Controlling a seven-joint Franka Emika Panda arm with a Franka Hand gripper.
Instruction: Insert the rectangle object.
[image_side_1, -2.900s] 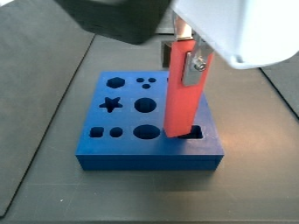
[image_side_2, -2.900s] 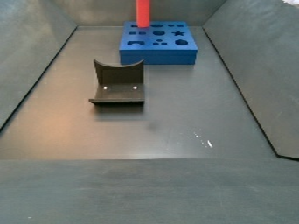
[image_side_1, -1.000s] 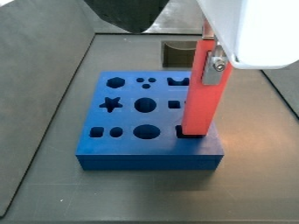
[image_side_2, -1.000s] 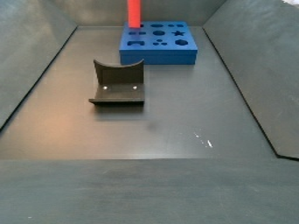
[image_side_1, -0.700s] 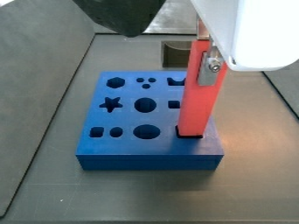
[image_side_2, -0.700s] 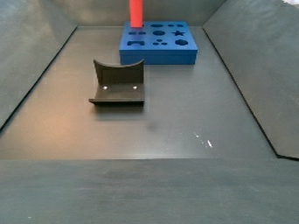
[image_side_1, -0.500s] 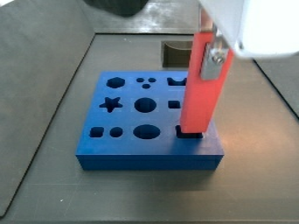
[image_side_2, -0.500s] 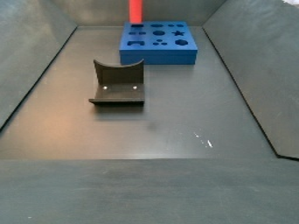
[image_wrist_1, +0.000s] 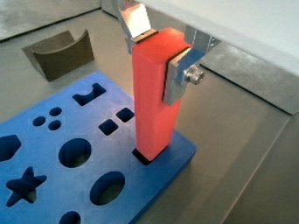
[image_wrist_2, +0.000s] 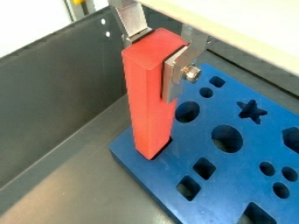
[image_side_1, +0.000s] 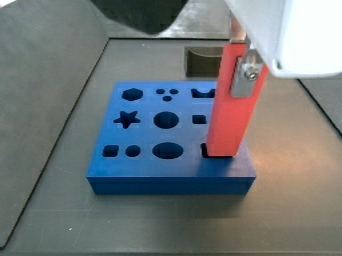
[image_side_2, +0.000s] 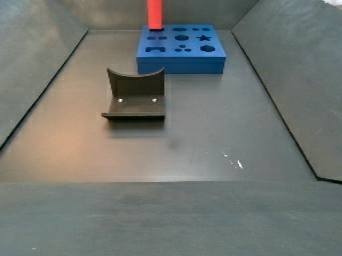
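The rectangle object (image_wrist_1: 156, 101) is a long red-orange bar, standing upright. It shows in both wrist views (image_wrist_2: 149, 96) and both side views (image_side_1: 230, 110) (image_side_2: 154, 13). My gripper (image_wrist_1: 160, 45) is shut on its top end, silver fingers (image_wrist_1: 181, 73) on two opposite sides. The bar's lower end is just above a rectangular hole at a corner of the blue block (image_wrist_1: 82, 171), which has several shaped holes (image_side_1: 147, 130). The gripper also shows in a wrist view (image_wrist_2: 156, 45) and a side view (image_side_1: 242, 62). The gripper is out of the frame in the far side view.
A dark grey curved block (image_side_2: 134, 95) lies on the grey floor, apart from the blue block (image_side_2: 185, 48); it also shows in a wrist view (image_wrist_1: 59, 52). Grey walls (image_wrist_2: 59, 96) slope up around the floor. The curved block (image_side_1: 201, 60) lies behind the blue block in one side view.
The bar has moved from a spot near the hole to standing upright with its lower end just above the corner hole. Over the last second it has hardly moved.
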